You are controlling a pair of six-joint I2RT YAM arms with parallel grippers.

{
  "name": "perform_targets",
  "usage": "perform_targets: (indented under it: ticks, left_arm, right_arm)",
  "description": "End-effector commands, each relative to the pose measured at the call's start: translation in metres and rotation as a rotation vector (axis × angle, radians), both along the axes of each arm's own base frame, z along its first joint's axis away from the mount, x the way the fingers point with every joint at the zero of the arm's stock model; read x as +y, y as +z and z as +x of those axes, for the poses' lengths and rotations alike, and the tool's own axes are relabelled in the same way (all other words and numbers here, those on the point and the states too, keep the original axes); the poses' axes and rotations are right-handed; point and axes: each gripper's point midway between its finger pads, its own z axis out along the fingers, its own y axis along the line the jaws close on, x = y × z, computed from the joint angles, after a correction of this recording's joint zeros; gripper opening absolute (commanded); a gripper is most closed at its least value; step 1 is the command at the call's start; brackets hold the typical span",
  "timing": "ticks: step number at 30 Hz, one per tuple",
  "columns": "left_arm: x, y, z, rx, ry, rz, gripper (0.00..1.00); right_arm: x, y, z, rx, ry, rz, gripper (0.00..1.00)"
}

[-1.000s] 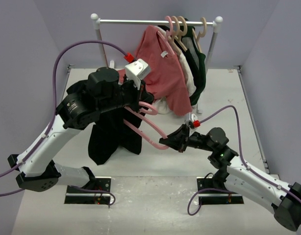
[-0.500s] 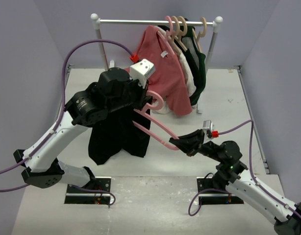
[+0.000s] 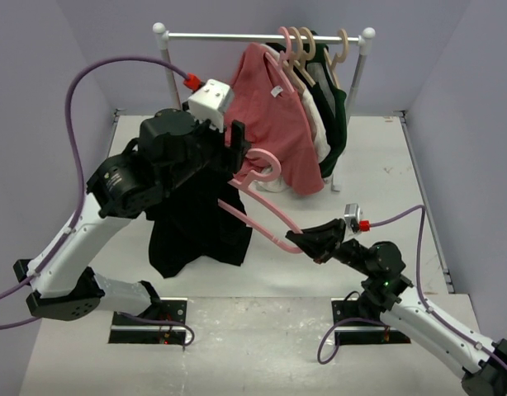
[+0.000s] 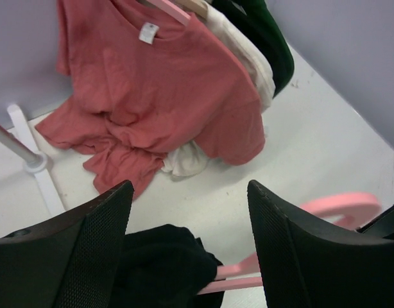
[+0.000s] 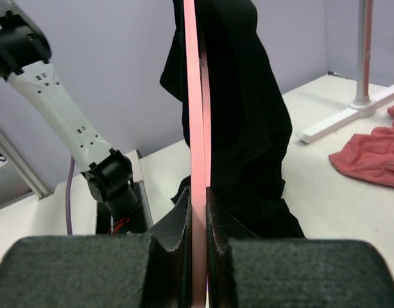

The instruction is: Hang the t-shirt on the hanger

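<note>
The black t-shirt (image 3: 196, 235) hangs off the left arm of the pink hanger (image 3: 266, 219), which slants above the table with its hook (image 3: 263, 169) up. My right gripper (image 3: 305, 242) is shut on the hanger's lower right end. In the right wrist view the hanger (image 5: 197, 96) runs edge-on from the shut right gripper (image 5: 198, 196), the t-shirt (image 5: 245, 128) draped beyond. My left gripper (image 3: 235, 148) stands open just above the hanger's neck. In the left wrist view the left gripper (image 4: 189, 187) is wide open, and the t-shirt (image 4: 158, 263) and hanger (image 4: 245, 279) lie below, untouched.
A clothes rack (image 3: 262, 36) stands at the back with a salmon-red shirt (image 3: 270, 124), a white garment and a dark green garment (image 3: 332, 107) on pink and beige hangers (image 3: 307, 45). The red shirt (image 4: 165, 83) hangs close ahead of the left gripper. The rack's foot (image 5: 351, 109) is on the table.
My left gripper has opened, let go of the t-shirt's neck and lifted back a little. The right gripper, still shut on the hanger, shifted a little to the right earlier.
</note>
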Motion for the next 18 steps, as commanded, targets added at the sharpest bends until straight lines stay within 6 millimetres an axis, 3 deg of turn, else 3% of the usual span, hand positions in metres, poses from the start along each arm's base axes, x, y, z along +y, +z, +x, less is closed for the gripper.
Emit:
perform_targets:
  ticks: [1,2,5,8,13,18]
  left_arm:
    - [0.045,0.051,-0.015,-0.109,0.099,-0.128,0.73]
    - [0.045,0.05,-0.018,-0.106,0.084,-0.128,0.73]
    - [0.036,0.015,-0.025,-0.049,0.016,-0.062,0.68]
    - [0.03,-0.035,-0.026,0.018,-0.002,-0.005,0.55]
    - [0.032,-0.093,-0.018,0.088,0.063,0.049,0.53]
    - [0.028,-0.119,-0.008,0.111,0.102,0.091,0.53]
  right_arm:
    - [-0.009,0.031,0.018,0.006,-0.102,0.121,0.0]
    - [-0.008,0.029,0.019,0.014,-0.104,0.117,0.0]
    - [-0.009,0.039,0.026,0.048,-0.13,0.141,0.0]
    - [-0.008,0.044,0.028,0.047,-0.136,0.13,0.0]
    - [-0.011,0.065,0.028,0.024,-0.149,0.131,0.0]
    - [-0.011,0.072,0.029,0.025,-0.151,0.123,0.0]
